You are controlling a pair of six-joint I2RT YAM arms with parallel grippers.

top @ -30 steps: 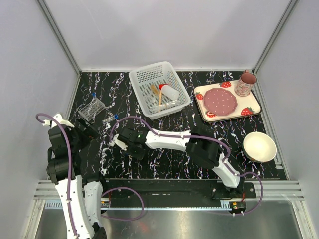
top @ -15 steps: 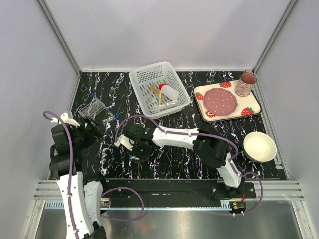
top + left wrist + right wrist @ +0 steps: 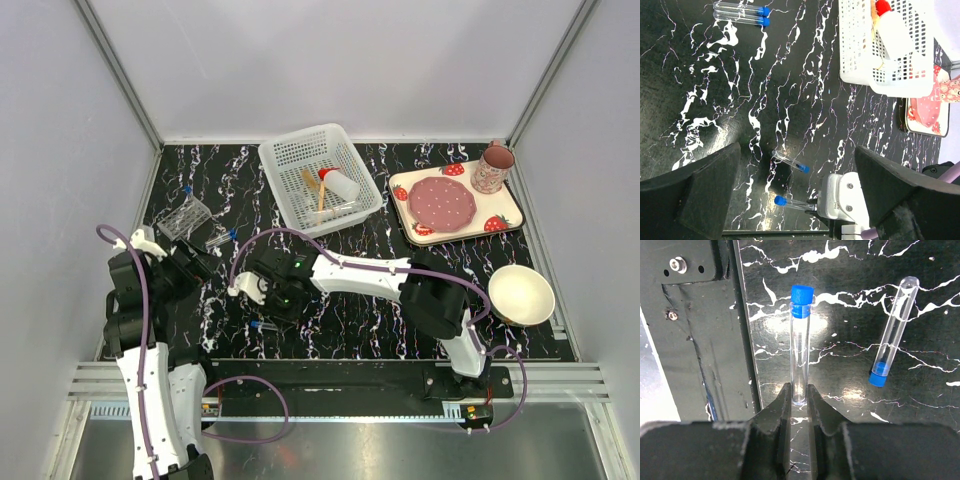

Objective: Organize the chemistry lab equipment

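Right wrist view: the right gripper (image 3: 799,390) is seen with its jaws drawn narrow on the clear round end of a blue-capped tube (image 3: 800,340). This tube lies on the black marbled table (image 3: 850,405) near its front edge, cap pointing away, and a grip on it appears to be made. A second tube (image 3: 892,332) lies just beside it, cap toward the gripper. The step in hand is judged to be the collecting of loose tubes. A lift and a carry toward the tube rack (image 3: 185,215) at the far left would be called for next, with the tube turned upright before it is lowered into a slot. The left gripper (image 3: 797,149) is held above the table, jaws wide and nothing between them. Farther off, two more tubes (image 3: 740,15) lie side by side, and the red-capped squeeze bottle (image 3: 340,183) and sticks (image 3: 312,185) are already in the white basket (image 3: 275,165). The funnel cannot be made out, and the number of tubes in the rack cannot be told.
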